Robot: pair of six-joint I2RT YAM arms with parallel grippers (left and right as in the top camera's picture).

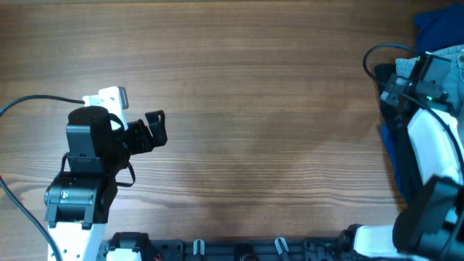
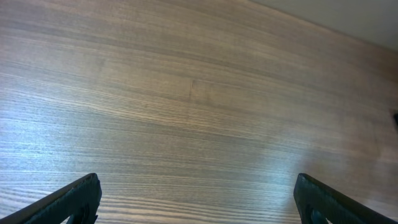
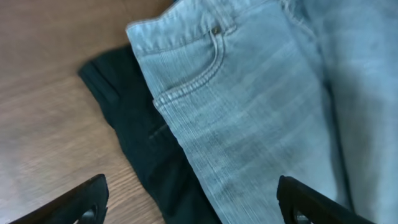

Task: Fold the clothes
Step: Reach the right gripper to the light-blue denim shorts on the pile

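Observation:
The light blue faded denim shorts (image 3: 249, 106) fill most of the right wrist view, with a stitched pocket and rivet showing. They lie on top of a black garment (image 3: 137, 124). My right gripper (image 3: 189, 202) is open and hovers well above the shorts and the black garment's edge, holding nothing. In the overhead view only a small patch of the shorts (image 1: 454, 53) shows at the far right edge, mostly hidden under my right arm. My left gripper (image 1: 154, 127) is open and empty over bare wood at the left; its fingers frame only table (image 2: 196, 196).
A royal blue cloth (image 1: 435, 25) (image 1: 388, 148) lies at the back right corner and shows again beside my right arm. A black cable (image 1: 373, 58) loops near the right arm. The wooden table (image 1: 268, 109) spans the view.

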